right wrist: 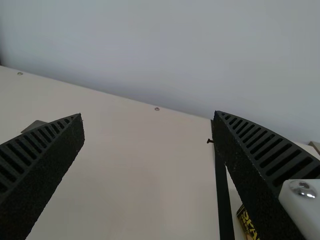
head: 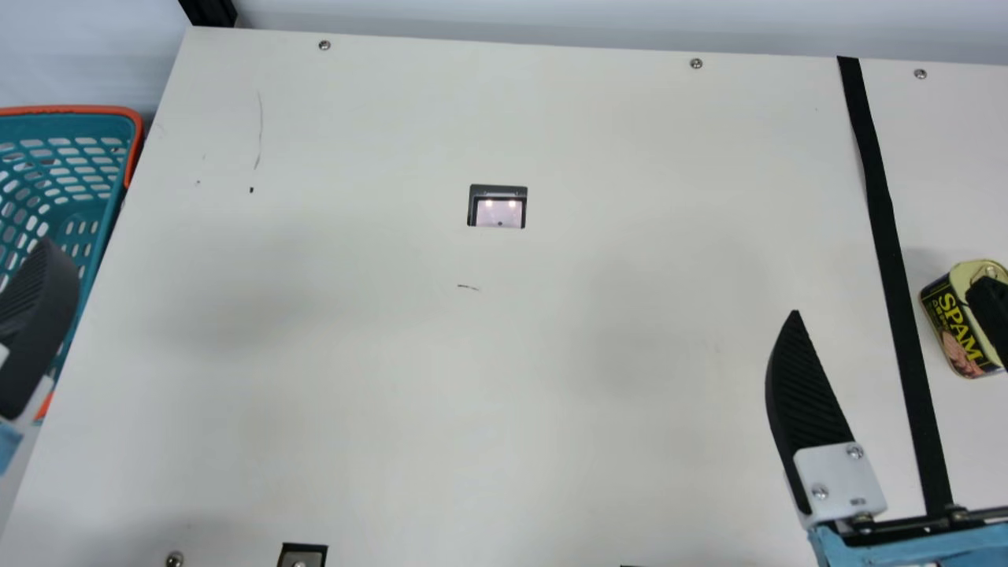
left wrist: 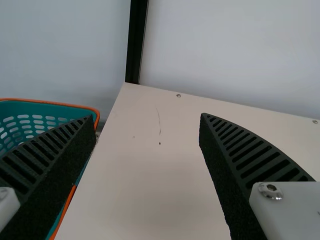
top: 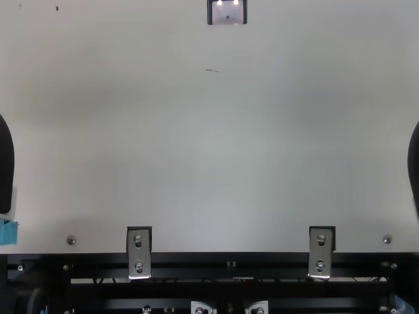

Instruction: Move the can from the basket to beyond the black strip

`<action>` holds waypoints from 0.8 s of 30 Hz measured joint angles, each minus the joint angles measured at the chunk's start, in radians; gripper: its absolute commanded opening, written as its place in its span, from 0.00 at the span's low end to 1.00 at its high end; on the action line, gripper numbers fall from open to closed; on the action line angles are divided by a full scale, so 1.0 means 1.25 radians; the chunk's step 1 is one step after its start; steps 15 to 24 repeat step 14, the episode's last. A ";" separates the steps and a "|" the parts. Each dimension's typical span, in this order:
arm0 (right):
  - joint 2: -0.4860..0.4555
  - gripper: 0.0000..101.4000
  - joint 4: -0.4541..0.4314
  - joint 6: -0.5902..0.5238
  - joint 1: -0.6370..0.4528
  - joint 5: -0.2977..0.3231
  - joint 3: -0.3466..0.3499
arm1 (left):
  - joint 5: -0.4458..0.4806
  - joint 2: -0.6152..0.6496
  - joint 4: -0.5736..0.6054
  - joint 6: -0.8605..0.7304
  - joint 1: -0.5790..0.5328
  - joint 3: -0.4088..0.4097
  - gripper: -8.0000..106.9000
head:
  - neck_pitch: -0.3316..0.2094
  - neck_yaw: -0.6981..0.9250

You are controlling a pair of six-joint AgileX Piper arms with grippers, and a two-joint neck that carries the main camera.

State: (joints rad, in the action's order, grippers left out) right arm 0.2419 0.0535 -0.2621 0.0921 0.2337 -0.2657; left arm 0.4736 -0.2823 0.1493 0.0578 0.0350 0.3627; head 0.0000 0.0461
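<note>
At the right edge of the main view, the can (head: 957,331), dark with a yellowish lid, sits on the table to the right of the black strip (head: 894,268). Open and empty, my right gripper (head: 886,298) spans the strip, its right finger covering part of the can. In the right wrist view, that gripper (right wrist: 148,116) has the can (right wrist: 245,220) partly behind one finger, near the strip (right wrist: 223,200). My left gripper (head: 39,323) is beside the teal basket (head: 87,201); in the left wrist view the gripper (left wrist: 147,119) is open with nothing between its fingers, one finger overlapping the basket (left wrist: 45,107).
The cream table (head: 472,378) lies between the two arms, with a dark-framed inset (head: 498,206) toward its far side. Metal brackets (top: 139,252) line the near edge in the top view. A pale wall stands behind the table.
</note>
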 measured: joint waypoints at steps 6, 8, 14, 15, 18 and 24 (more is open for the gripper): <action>0.000 1.00 0.000 0.000 0.000 -0.001 0.000 | 0.000 0.000 0.000 0.000 0.000 0.000 0.85 | 0.000 0.000; 0.000 1.00 0.000 0.000 0.000 -0.001 0.000 | 0.000 0.000 0.000 0.000 0.000 0.000 0.85 | 0.000 0.000; 0.000 1.00 0.000 0.000 0.000 -0.001 0.000 | 0.000 0.000 0.000 0.000 0.000 0.000 0.85 | 0.000 0.000; 0.000 1.00 0.000 0.000 0.000 -0.001 0.000 | 0.000 0.000 0.000 0.000 0.000 0.000 0.85 | 0.000 0.000; 0.000 1.00 0.000 0.000 0.000 -0.001 0.000 | 0.000 0.000 0.000 0.000 0.000 0.000 0.85 | 0.000 0.000; 0.000 1.00 0.000 0.000 0.000 -0.001 0.000 | 0.000 0.000 0.000 0.000 0.000 0.000 0.85 | 0.000 0.000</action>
